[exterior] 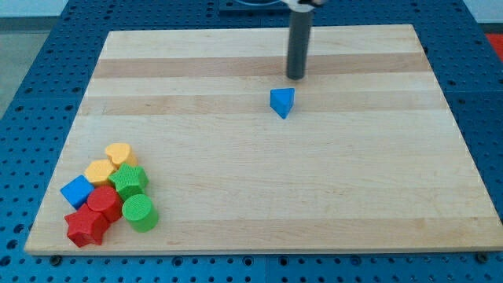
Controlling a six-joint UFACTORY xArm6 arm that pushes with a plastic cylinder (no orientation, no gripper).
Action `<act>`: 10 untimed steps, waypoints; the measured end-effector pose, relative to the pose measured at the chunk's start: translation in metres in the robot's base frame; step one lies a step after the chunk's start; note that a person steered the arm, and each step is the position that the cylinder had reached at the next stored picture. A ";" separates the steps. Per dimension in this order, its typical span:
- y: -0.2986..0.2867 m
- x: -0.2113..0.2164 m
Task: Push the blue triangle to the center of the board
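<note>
The blue triangle (282,102) lies on the wooden board (330,196), a little above the board's middle and slightly to the right. My tip (295,78) is the lower end of the dark rod, just above the triangle toward the view's top and a bit to its right. A small gap shows between the tip and the triangle.
A cluster of blocks sits at the board's bottom left: a blue cube (77,191), a yellow heart (119,154), a yellow block (100,170), a green block (129,180), a green cylinder (139,212), a red block (104,202) and a red star (86,227). Blue perforated table surrounds the board.
</note>
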State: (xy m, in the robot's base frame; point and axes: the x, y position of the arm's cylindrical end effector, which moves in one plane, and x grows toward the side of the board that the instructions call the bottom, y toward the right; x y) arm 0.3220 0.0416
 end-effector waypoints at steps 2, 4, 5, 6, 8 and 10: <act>-0.034 0.029; -0.050 0.066; -0.050 0.048; -0.046 -0.010; 0.028 0.032; 0.014 0.037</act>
